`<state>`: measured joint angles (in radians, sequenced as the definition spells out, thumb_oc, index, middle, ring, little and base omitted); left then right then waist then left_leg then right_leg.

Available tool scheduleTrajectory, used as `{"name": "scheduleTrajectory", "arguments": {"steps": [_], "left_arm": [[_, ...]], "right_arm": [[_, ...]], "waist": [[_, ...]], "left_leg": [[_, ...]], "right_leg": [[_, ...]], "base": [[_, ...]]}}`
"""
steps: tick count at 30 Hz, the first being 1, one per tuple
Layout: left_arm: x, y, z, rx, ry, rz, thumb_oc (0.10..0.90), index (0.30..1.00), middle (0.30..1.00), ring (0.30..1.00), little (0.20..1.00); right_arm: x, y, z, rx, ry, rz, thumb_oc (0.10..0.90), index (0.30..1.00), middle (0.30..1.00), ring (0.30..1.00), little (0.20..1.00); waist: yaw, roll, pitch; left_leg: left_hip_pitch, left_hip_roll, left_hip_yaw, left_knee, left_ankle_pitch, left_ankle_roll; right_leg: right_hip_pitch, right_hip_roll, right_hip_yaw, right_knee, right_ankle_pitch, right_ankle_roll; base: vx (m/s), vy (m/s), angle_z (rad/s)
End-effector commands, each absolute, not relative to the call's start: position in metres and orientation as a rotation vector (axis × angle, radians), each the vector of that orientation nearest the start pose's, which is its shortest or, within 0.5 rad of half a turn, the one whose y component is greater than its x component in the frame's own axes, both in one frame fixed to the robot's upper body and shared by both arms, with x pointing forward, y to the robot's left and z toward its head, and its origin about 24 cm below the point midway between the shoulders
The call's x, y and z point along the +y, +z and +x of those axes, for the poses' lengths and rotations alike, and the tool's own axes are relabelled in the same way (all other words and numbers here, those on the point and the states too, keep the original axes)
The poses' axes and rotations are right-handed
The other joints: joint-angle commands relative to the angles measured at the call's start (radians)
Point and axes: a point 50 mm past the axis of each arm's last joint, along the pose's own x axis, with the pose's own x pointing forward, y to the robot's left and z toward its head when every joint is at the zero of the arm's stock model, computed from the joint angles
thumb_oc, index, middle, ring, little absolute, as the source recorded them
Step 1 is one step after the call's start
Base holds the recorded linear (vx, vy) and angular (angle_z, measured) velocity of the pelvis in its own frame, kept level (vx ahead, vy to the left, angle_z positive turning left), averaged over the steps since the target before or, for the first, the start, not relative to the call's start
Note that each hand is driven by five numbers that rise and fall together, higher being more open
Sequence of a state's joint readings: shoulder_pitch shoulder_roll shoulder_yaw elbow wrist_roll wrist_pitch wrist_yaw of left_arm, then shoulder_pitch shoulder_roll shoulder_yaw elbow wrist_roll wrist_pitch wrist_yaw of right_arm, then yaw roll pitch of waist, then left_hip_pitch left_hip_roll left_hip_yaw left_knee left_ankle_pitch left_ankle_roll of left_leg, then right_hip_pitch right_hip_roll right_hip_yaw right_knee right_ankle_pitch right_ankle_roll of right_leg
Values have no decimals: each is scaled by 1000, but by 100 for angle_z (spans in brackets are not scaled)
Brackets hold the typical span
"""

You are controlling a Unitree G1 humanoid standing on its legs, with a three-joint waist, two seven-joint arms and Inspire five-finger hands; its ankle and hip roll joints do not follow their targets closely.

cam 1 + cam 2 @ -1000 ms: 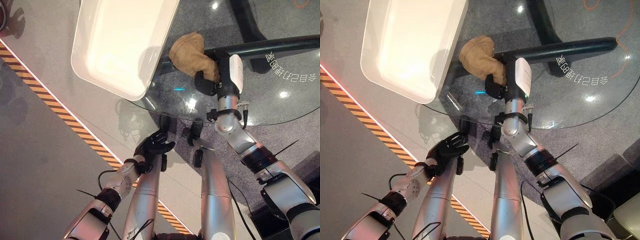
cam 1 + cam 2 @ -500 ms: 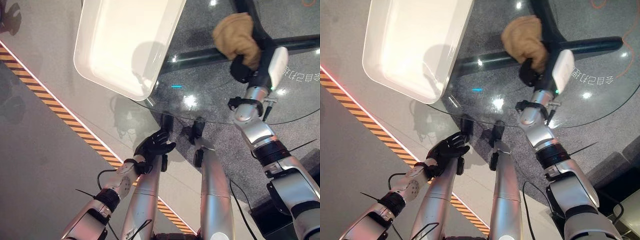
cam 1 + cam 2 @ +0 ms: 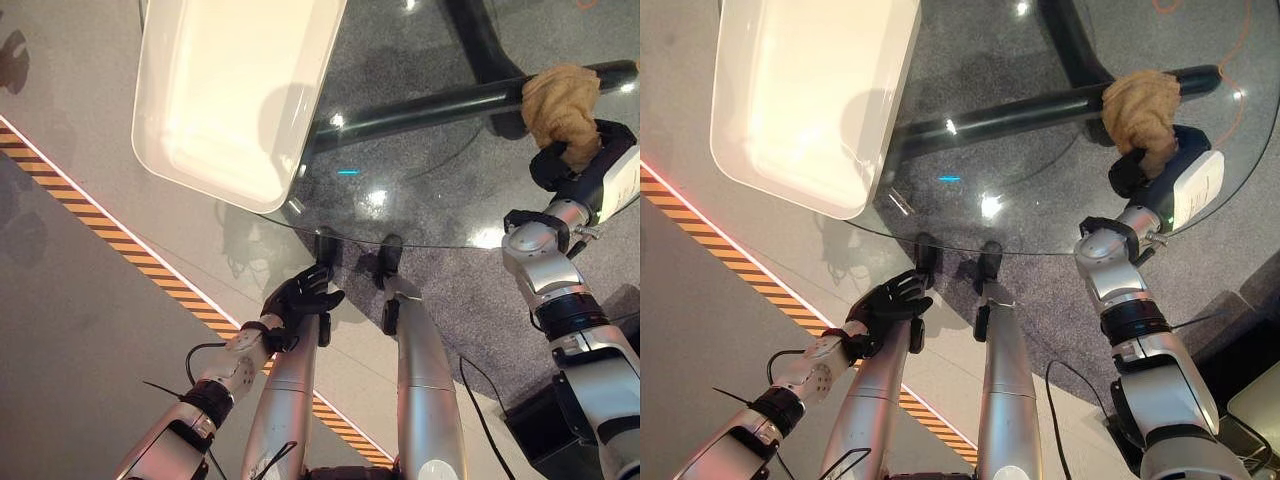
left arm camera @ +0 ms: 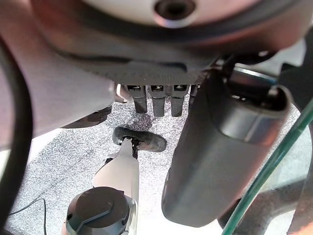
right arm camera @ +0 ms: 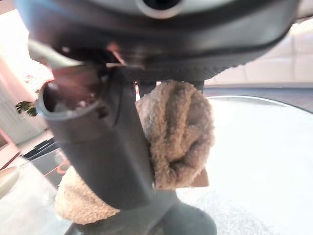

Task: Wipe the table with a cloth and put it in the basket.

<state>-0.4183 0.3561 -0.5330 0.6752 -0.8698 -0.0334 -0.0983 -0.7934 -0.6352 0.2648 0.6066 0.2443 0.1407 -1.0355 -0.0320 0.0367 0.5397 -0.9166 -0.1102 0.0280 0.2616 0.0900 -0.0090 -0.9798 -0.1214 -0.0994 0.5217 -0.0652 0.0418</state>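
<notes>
The right hand (image 3: 566,165) grips the tan cloth (image 3: 560,103) on the glass counter (image 3: 430,190) near its right edge, well apart from the white basket (image 3: 235,90); the left hand (image 3: 300,297) hangs relaxed below the rim.

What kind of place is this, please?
Probably an indoor showroom or test hall, not a home: a round glass table on a dark cross-shaped base, a grey polished floor, and orange-and-black striped hazard tape marking off the area.
</notes>
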Motion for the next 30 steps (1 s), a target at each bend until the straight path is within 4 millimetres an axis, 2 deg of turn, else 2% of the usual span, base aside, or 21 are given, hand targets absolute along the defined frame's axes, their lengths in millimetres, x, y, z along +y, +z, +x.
{"name": "scheduleTrajectory", "arguments": {"steps": [1, 6, 14, 17, 27, 30], "left_arm": [[140, -69, 240, 628, -294, -293, 800, 900, 900, 900, 900], [140, -70, 240, 629, -295, -293, 800, 900, 900, 900, 900], [137, -70, 240, 633, -300, -296, 800, 900, 900, 900, 900], [135, -70, 241, 632, -301, -304, 800, 900, 900, 900, 900], [130, -72, 242, 634, -309, -315, 800, 900, 900, 900, 900], [128, -71, 244, 635, -315, -315, 800, 900, 900, 900, 900]], "right_arm": [[-337, 212, 319, -357, -1376, -429, 100, 300, 300, 300, 200], [-340, 212, 314, -379, -1459, -377, 100, 300, 300, 300, 200], [-330, 226, 317, -470, -1428, -341, 100, 300, 300, 300, 200], [-319, 236, 323, -508, -1384, -348, 100, 300, 300, 300, 200], [-291, 248, 336, -567, -1213, -337, 100, 300, 300, 300, 200], [-273, 254, 345, -562, -1105, -362, 100, 300, 300, 300, 200]], "waist": [[8, 54, -20], [8, 55, -20], [11, 56, -20], [14, 58, -20], [23, 62, -20], [25, 62, -20]], "left_leg": [[-4, 14, 22, 166, -150, 32], [-2, 13, 19, 164, -151, 33], [3, 10, 14, 162, -150, 33], [-1, 9, 12, 165, -149, 32], [-3, 7, 9, 165, -146, 33], [-7, 7, 10, 169, -145, 31]], "right_leg": [[53, 55, 50, -197, 140, 52], [56, 56, 51, -199, 140, 52], [63, 55, 51, -204, 139, 50], [61, 56, 52, -200, 136, 49], [56, 53, 45, -194, 131, 47], [53, 52, 43, -188, 128, 47]], "base": [[0, 0, 0], [0, 0, 0], [0, 0, 0], [0, 0, 0], [0, 0, 0], [0, 0, 0]]}}
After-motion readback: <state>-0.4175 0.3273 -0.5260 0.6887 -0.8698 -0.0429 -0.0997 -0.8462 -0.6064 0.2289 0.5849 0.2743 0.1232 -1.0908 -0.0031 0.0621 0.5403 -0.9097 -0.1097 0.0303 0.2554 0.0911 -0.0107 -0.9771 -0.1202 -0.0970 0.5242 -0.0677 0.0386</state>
